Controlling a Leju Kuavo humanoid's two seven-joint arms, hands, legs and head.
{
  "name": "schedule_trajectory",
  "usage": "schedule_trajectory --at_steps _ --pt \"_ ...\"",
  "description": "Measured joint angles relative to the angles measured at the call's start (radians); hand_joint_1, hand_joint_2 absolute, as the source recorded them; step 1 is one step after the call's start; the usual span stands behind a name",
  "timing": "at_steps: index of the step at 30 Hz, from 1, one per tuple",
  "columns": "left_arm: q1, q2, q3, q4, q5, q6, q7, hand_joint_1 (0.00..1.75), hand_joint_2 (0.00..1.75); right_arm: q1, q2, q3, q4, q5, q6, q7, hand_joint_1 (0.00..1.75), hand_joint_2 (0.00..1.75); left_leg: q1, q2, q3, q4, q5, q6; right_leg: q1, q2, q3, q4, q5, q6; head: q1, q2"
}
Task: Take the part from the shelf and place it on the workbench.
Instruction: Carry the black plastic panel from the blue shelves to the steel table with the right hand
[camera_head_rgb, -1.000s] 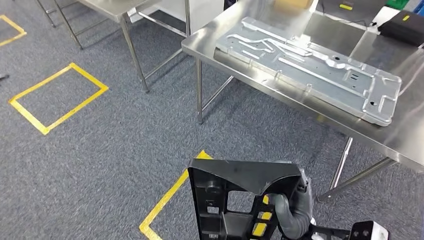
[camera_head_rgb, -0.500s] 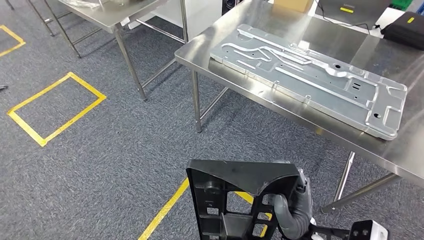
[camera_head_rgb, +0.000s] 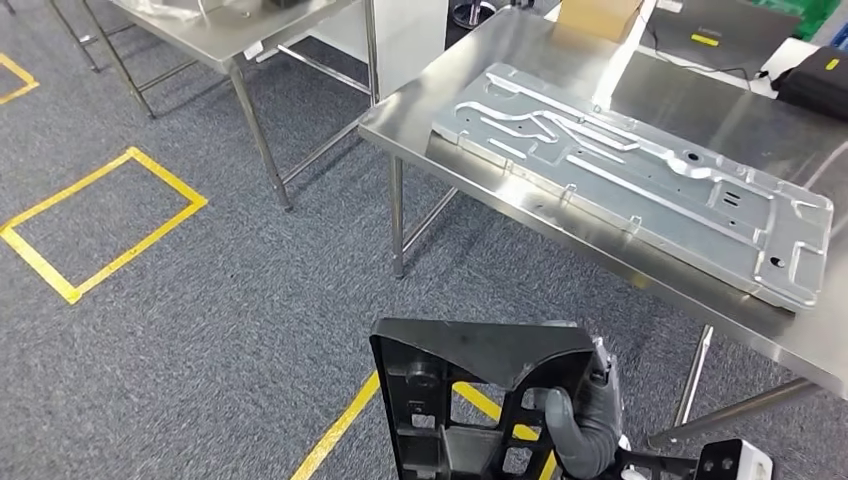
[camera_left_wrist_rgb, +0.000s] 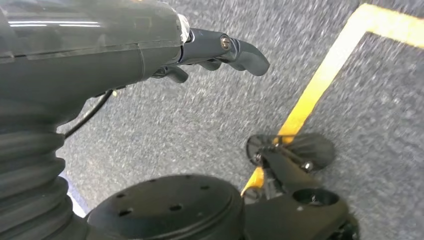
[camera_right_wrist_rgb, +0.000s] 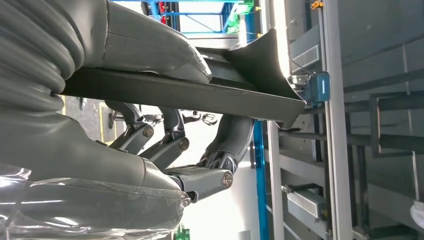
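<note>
In the head view, low in the middle, my right hand (camera_head_rgb: 582, 428) grips a black plastic part (camera_head_rgb: 470, 378) with cut-outs, held upright over the carpet. The right wrist view shows the fingers (camera_right_wrist_rgb: 172, 145) curled under the part's flat edge (camera_right_wrist_rgb: 200, 92) and the thumb on top. The steel workbench (camera_head_rgb: 402, 112) stands ahead and to the right, apart from the part. My left hand (camera_left_wrist_rgb: 150, 45) hangs over the carpet and holds nothing, its fingers loosely extended.
A large stamped metal plate (camera_head_rgb: 640, 175) covers much of the workbench, with a cardboard box (camera_head_rgb: 597, 17), a laptop (camera_head_rgb: 720, 25) and a black case (camera_head_rgb: 815, 80) behind it. A second steel table (camera_head_rgb: 230, 30) stands at the far left. Yellow tape (camera_head_rgb: 100, 220) marks the carpet.
The whole view has shifted a little as the camera moved; the workbench sits slightly differently in the frame. The black part stays in my right hand's grip.
</note>
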Motion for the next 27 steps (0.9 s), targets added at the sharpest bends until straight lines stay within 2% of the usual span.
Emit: schedule_trajectory --at_steps 2,3,4,5,6,7,8,9,11,13,14,15,17,18,19,20,22,23,25,27 --pt "0.001 0.0 0.0 0.0 0.0 0.002 0.001 0.0 1.75 0.001 0.0 0.0 0.0 0.0 0.0 0.0 1.75 1.75 -0.001 0.0 0.011 -0.001 -0.011 0.004 -0.002 -0.001 -0.082 0.119 -0.042 0.006 0.001 0.0" --pt "0.002 0.001 0.0 0.0 0.0 0.002 0.001 0.0 1.75 0.002 0.0 0.0 0.001 0.0 0.0 0.0 1.75 1.75 -0.002 -0.001 0.017 -0.001 -0.017 0.004 -0.002 -0.001 -0.117 0.157 -0.05 0.007 0.001 0.0" --pt "0.003 0.001 0.0 0.0 0.0 0.002 0.001 0.0 1.75 0.002 0.0 0.0 0.001 0.0 0.001 0.0 1.75 1.75 -0.002 -0.002 0.026 -0.001 -0.025 0.004 -0.001 -0.001 -0.137 0.164 -0.04 0.005 0.001 0.0" --pt "0.004 0.001 0.0 0.0 0.0 0.002 0.001 0.0 1.75 0.002 0.0 -0.001 0.001 0.0 0.001 0.0 1.75 1.75 -0.004 -0.003 0.037 -0.001 -0.033 0.003 0.001 -0.001 -0.14 0.137 -0.009 0.0 0.001 0.0" --pt "0.004 0.0 0.0 0.0 0.0 0.002 0.001 0.0 1.75 0.002 0.0 -0.001 0.001 0.0 0.001 0.0 1.75 1.75 -0.005 -0.004 0.05 -0.002 -0.041 0.003 0.004 -0.001 -0.128 0.081 0.039 -0.008 0.001 0.0" --pt "0.005 -0.001 0.0 0.0 0.0 0.002 0.001 0.0 1.75 0.001 0.0 -0.001 0.001 0.0 0.001 0.0 1.75 1.75 -0.005 -0.005 0.061 -0.004 -0.049 0.002 0.009 -0.001 -0.111 0.02 0.085 -0.02 0.001 0.0" --pt "0.005 -0.002 0.0 0.0 0.001 0.002 0.0 0.0 1.75 0.001 0.0 -0.001 0.001 0.0 0.002 0.0 1.75 1.75 -0.006 -0.006 0.07 -0.006 -0.056 0.0 0.016 -0.001 -0.099 -0.028 0.111 -0.032 -0.002 0.0" --pt "0.004 -0.004 0.0 0.0 0.001 0.002 -0.001 0.0 1.75 0.001 0.0 -0.001 0.001 0.0 0.002 0.0 1.75 1.75 -0.004 -0.006 0.075 -0.011 -0.062 -0.004 0.022 -0.001 -0.09 -0.062 0.124 -0.044 -0.003 0.0" --pt "0.003 -0.006 0.0 0.0 0.001 0.001 -0.003 0.0 1.75 0.001 0.0 -0.001 0.0 0.001 0.003 0.001 1.75 1.75 -0.005 -0.005 0.088 -0.014 -0.06 -0.016 0.03 -0.001 -0.08 -0.088 0.119 -0.063 -0.006 0.0" --pt "0.004 -0.006 0.0 0.0 0.002 0.0 -0.004 0.0 1.75 0.001 0.001 -0.001 0.0 0.002 0.003 0.002 1.75 1.75 -0.007 -0.002 0.1 0.0 -0.062 -0.026 0.022 -0.001 -0.05 -0.114 0.129 -0.07 -0.005 0.0" --pt "0.003 -0.005 0.0 0.0 0.002 0.0 -0.005 0.0 1.75 0.0 0.002 -0.001 0.0 0.002 0.003 0.003 1.75 1.75 -0.007 -0.002 0.092 0.025 -0.072 -0.03 0.017 -0.002 -0.034 -0.121 0.127 -0.071 -0.007 0.0" --pt "0.001 -0.005 0.0 0.0 0.002 0.0 -0.005 0.0 1.75 -0.001 0.003 0.0 0.0 0.002 0.003 0.004 1.75 1.75 -0.007 -0.002 0.069 0.068 -0.09 -0.032 0.013 -0.003 -0.022 -0.126 0.125 -0.07 -0.008 0.0" --pt "0.0 -0.004 0.0 0.0 0.002 0.0 -0.006 0.0 1.75 -0.002 0.003 0.0 0.001 0.002 0.003 0.006 1.75 1.75 -0.003 -0.002 -0.005 0.181 -0.138 -0.039 0.012 -0.004 -0.009 -0.127 0.113 -0.071 -0.012 0.0" --pt "0.0 -0.004 0.001 0.0 0.002 0.0 -0.007 0.0 1.75 -0.001 0.003 0.0 0.001 0.003 0.003 0.008 1.75 1.75 -0.001 -0.002 -0.04 0.222 -0.153 -0.044 0.011 -0.003 -0.004 -0.127 0.106 -0.069 -0.011 0.0" --pt "0.001 -0.003 0.001 0.0 0.002 0.0 -0.009 0.0 1.75 -0.001 0.003 0.0 0.002 0.003 0.003 0.009 1.75 1.75 0.001 -0.002 -0.064 0.241 -0.156 -0.05 0.009 -0.002 0.003 -0.127 0.1 -0.067 -0.012 0.0" --pt "0.001 -0.002 0.001 0.0 0.002 0.0 -0.01 0.0 1.75 -0.001 0.003 0.0 0.002 0.003 0.003 0.009 1.75 1.75 0.003 -0.002 -0.07 0.221 -0.132 -0.055 0.007 -0.001 0.013 -0.126 0.092 -0.062 -0.012 0.0" --pt "0.002 0.001 0.001 0.0 0.002 0.0 -0.012 0.0 1.75 -0.001 0.003 0.0 0.003 0.004 0.003 0.009 1.75 1.75 0.009 -0.001 -0.045 0.111 -0.039 -0.062 0.001 0.0 0.036 -0.124 0.072 -0.051 -0.011 0.0" --pt "0.003 0.002 0.001 0.0 0.002 0.0 -0.012 0.0 1.75 -0.001 0.003 0.0 0.003 0.005 0.003 0.009 1.75 1.75 0.01 0.001 -0.033 0.055 -0.006 -0.063 0.0 0.001 0.046 -0.12 0.062 -0.044 -0.012 0.0" --pt "0.004 0.003 0.001 0.0 0.002 -0.001 -0.012 0.0 1.75 -0.002 0.004 0.0 0.003 0.007 0.003 0.009 1.75 1.75 0.008 0.004 -0.024 0.012 0.01 -0.05 0.001 0.001 0.053 -0.114 0.047 -0.03 -0.012 0.0" --pt "0.003 0.003 0.001 0.0 0.002 -0.001 -0.012 0.0 1.75 -0.003 0.005 0.0 0.003 0.009 0.003 0.008 1.75 1.75 0.007 0.005 -0.021 0.013 0.006 -0.029 0.003 0.002 0.057 -0.108 0.038 -0.019 -0.012 0.0"
